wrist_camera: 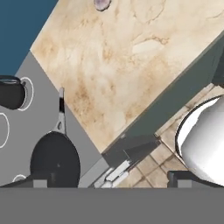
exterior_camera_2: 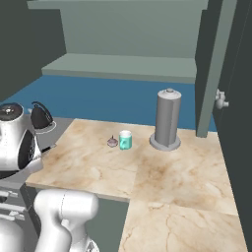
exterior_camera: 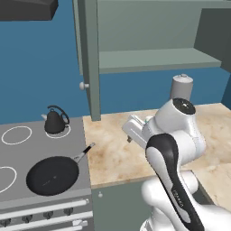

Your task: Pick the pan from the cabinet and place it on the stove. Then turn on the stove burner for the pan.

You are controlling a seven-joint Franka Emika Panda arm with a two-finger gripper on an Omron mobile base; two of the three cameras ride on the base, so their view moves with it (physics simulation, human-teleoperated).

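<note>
While the gripper (wrist_camera: 107,180) hangs wide open and empty above the marble counter (exterior_camera: 122,153), the pan (exterior_camera: 53,175) rests on the grey stove (exterior_camera: 27,153), near the kettle (exterior_camera: 55,121), blue wall behind.

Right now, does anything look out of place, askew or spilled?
Nothing spilled or damaged. The pan sits flat on the stove, its handle poking over the counter edge. The cabinet door hangs open.

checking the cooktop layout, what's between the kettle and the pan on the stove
Nothing: in the left base view a bare strip of grey stove separates the kettle at the back from the pan in front. The pan's handle points toward the marble counter.
</note>
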